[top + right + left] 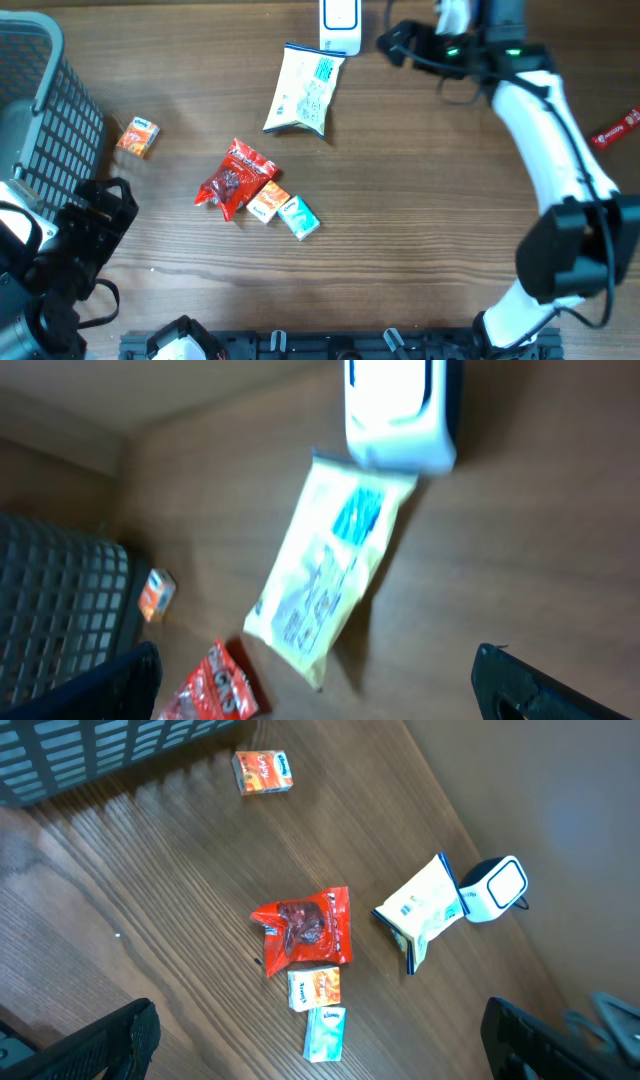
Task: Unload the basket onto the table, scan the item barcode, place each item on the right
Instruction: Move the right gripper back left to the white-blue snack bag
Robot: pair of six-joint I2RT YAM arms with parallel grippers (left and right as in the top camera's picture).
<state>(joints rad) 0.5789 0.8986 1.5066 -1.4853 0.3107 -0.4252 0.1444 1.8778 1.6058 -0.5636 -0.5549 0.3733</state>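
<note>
The white pouch [305, 90] lies flat on the desk [430, 220], its top edge just beside the scanner [341, 25], with nothing holding it. The right claw [315, 660] hangs near it, open and empty. The left claw [320, 1015] is also open and empty, by the basket [40, 110].

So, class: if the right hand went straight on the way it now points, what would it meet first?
Most likely the pale snack pouch lying next to the scanner. The open right hand frames it, though depth is unclear.
</note>
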